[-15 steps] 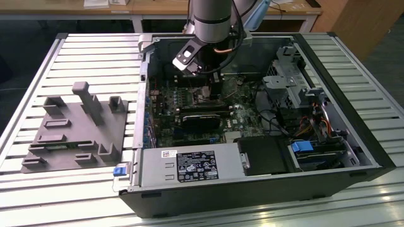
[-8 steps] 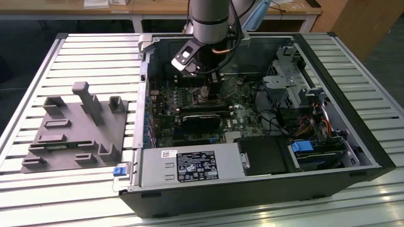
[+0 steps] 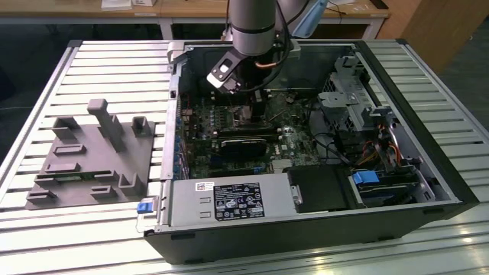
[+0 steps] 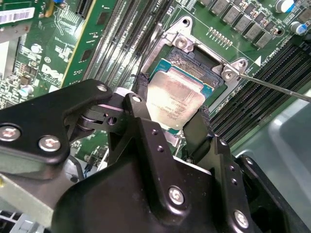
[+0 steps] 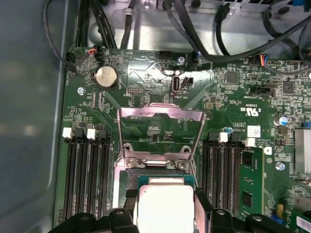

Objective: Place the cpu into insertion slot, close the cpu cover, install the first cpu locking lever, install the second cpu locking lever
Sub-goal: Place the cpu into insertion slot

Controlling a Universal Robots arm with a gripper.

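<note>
My gripper [image 4: 171, 106] reaches down into the open computer case [image 3: 306, 229] over the green motherboard [image 5: 160, 73]. Its black fingers [image 4: 140, 94] flank the cpu [image 4: 177, 97], a silvery square chip, and press on two opposite edges. The cpu sits low over the insertion slot [image 4: 183, 39], whose metal rim shows around it; I cannot tell whether it rests fully inside. The cpu cover [image 5: 160, 114] stands swung open, a thin metal frame beyond the slot. In both wrist views the cpu [image 5: 165, 204] lies between the fingers. A thin lever rod [image 4: 272, 86] juts out beside the slot.
Memory slots [image 5: 85, 170] run on both sides of the socket. Cables [image 5: 233, 29] hang along the case wall. A grey fixture block [image 3: 91, 154] lies at the exterior view's left. The power supply [image 3: 229, 200] and the drive cage [image 3: 355, 97] crowd the case.
</note>
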